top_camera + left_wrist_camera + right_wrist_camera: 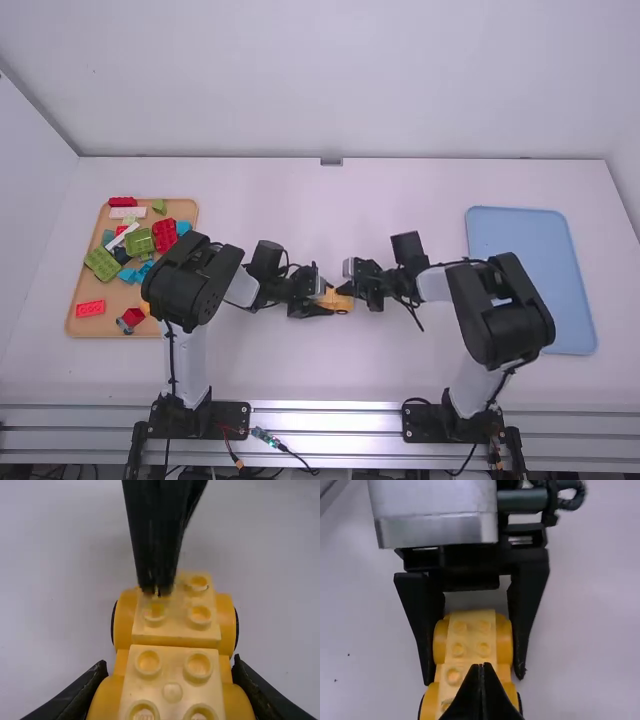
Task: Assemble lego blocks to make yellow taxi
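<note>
Near the table's middle, my left gripper (322, 300) holds the yellow block car (341, 304), with my right gripper (347, 289) at its other end. In the left wrist view, my left gripper (170, 666) has one finger on each side of the car's near wheel pair; studded yellow blocks (172, 672) form its top. My right gripper (482, 666) is shut in the right wrist view, its tips on or just above the studs of the yellow car (470, 645). Whether the tips touch the studs, I cannot tell.
A wooden tray (80, 322) at the left holds loose red, green, blue and other bricks, partly behind the left arm. At the right lies a blue tray (525, 240), partly behind the right arm.
</note>
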### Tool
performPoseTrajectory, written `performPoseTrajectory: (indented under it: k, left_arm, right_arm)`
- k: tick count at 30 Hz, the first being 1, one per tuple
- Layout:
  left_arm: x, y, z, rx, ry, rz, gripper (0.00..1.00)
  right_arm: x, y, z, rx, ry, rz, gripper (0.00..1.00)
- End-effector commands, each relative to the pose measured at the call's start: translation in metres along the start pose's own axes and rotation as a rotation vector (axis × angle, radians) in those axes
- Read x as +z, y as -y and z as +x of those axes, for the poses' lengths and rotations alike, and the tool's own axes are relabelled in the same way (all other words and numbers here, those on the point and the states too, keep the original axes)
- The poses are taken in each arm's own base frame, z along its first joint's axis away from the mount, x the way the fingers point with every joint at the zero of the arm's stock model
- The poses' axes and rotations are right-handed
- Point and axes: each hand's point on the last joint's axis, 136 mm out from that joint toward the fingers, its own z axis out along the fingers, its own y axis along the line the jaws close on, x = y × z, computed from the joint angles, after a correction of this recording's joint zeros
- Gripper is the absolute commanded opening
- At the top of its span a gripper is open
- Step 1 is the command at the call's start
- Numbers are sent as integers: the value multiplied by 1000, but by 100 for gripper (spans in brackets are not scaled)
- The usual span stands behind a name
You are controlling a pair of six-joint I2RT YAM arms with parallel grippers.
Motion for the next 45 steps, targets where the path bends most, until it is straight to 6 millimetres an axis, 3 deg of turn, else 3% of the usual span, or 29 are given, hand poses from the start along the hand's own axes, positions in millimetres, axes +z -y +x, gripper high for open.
performPoseTrajectory:
  k: [1,8,13,18,22,27,31,34,35,38,39,40,41,43,45]
  left_arm:
    - [4,12,1,-10,19,43,32]
    - [4,12,1,-9,19,42,31]
    - [4,9,-1,-14,22,38,31]
    - [5,1,0,-51,6,17,28]
    - [4,2,0,-46,6,15,27]
    - [5,2,1,-48,5,16,28]
    - [5,1,0,-47,6,15,30]
    - [5,-2,3,-54,-13,-1,36]
    - [5,-3,5,-58,-23,-11,42]
    - [4,-5,9,-65,-41,-25,47]
    - [4,-6,9,-65,-44,-28,49]
    - [4,-6,10,-66,-46,-30,51]
    - [4,-7,10,-66,-49,-32,57]
    - [4,-8,11,-67,-53,-36,64]
    - [4,-8,10,-63,-52,-37,80]
  right_arm:
    - [12,-3,20,73,-57,-6,0]
    - [21,0,48,165,-106,1,0]
    - [20,-17,59,100,-152,-69,0]
    - [21,-22,63,87,-166,-70,0]
    - [16,-14,50,67,-95,-53,0]
    - [-10,2,2,-4,43,-6,0]
    - [-29,14,-23,-23,56,61,0]
    - [-41,21,-28,19,-3,127,0]
    - [-46,25,-27,55,-41,164,16]
    - [-61,34,-20,170,-145,273,64]
    - [-64,35,-17,196,-172,297,72]
    - [-69,36,-13,227,-205,329,93]
    - [-75,38,-8,262,-244,369,99]
    - [-80,39,-5,295,-276,401,99]
    - [-86,37,-2,336,-305,428,99]
